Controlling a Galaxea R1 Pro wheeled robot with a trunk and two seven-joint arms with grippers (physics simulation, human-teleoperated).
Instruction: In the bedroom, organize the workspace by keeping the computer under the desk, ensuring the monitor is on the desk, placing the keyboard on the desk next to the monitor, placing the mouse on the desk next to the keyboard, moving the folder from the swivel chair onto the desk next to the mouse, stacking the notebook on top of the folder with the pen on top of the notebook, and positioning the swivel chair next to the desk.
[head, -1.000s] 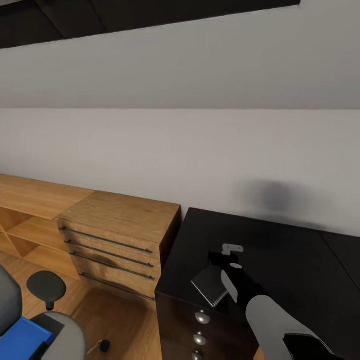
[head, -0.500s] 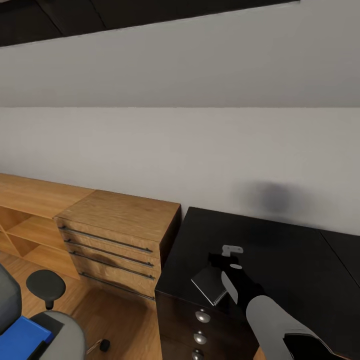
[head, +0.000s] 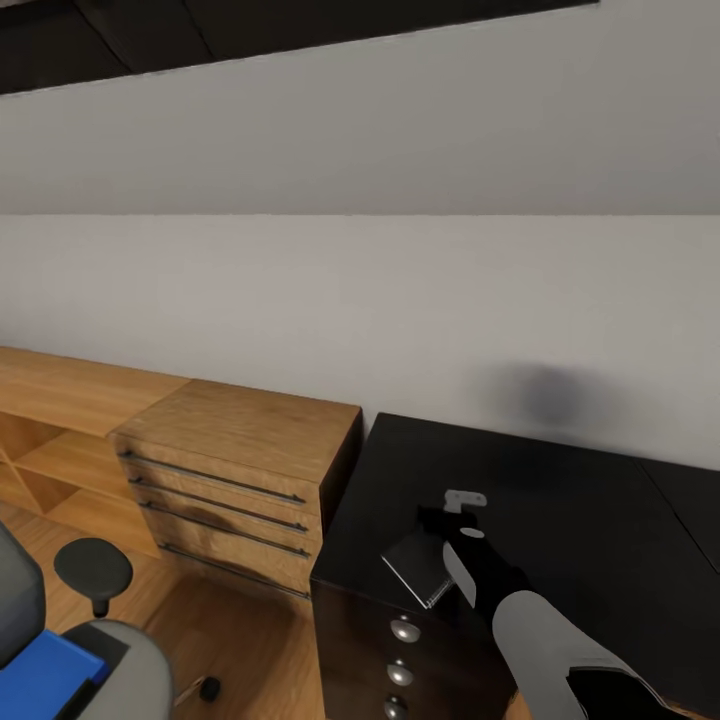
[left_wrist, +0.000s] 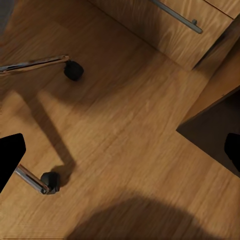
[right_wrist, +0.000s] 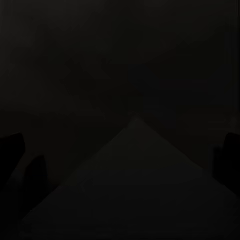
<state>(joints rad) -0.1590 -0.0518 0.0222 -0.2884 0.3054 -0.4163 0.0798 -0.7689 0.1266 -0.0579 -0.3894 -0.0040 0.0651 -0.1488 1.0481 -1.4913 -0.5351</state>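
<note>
1. A plain pale wall (head: 360, 300) fills the upper part of the head view, with a soft dark shadow patch at about 3 o'clock from centre.
2. The glossy black worktop (head: 560, 500) of the desk sits at 5 o'clock in the head view, its drawer unit (head: 400, 650) showing round silver knobs on the front.
3. A light-wood drawer chest (head: 235, 480) stands just beside the worktop's end, at 8 o'clock, with long dark bar handles.
4. The swivel chair (head: 130, 665) shows at 7 o'clock, grey-cushioned with a round black armrest; the left wrist view shows its chrome legs and black castors (left_wrist: 73, 70) on the wooden floor (left_wrist: 125, 130).
5. The bright blue folder (head: 40, 675) lies on the chair seat, well apart from the worktop.
6. The right arm reaches over the worktop; its gripper (head: 450, 530) holds a thin grey notebook (head: 420, 568), tilted, just above the surface near the drawer-side edge. The fingers are clamped on it.
7. Whether the left gripper's fingers (left_wrist: 10, 160) are apart or together cannot be told; only dark tips show at the edges.
</note>
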